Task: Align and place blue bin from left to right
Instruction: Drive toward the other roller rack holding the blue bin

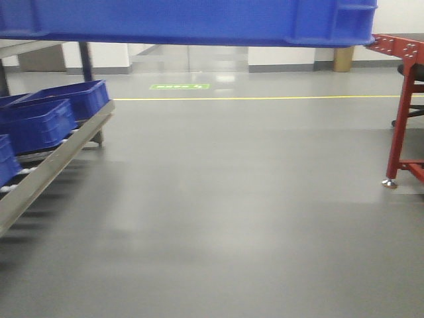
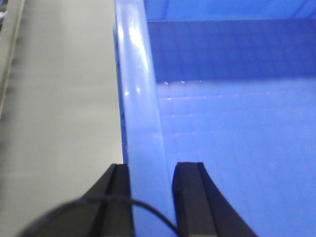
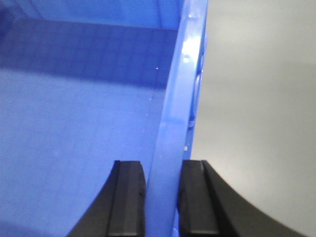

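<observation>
Black pads [image 2: 190, 197] of the left jaws straddle the thick rim of the blue bin [image 2: 140, 123], one outside the wall and one inside. They look clamped on it, though glare on the rim leaves the contact itself slightly unsure. From there the rim runs toward 12 o'clock, with the bin's hollow at 3 o'clock and bare floor [image 2: 59, 98] at 9 o'clock. The right jaws clamp the opposite wall in mirror image: hollow at 9 o'clock, floor at 3 o'clock. Gripping both side walls likely keeps the bin level in the air. In the front view its underside fills 12 o'clock, with smaller blue tubs [image 1: 46, 119] on a roller rack [image 1: 53, 165] at 9 o'clock. A red frame [image 1: 404, 99] stands at 3 o'clock, probably where the bin is meant to go.
</observation>
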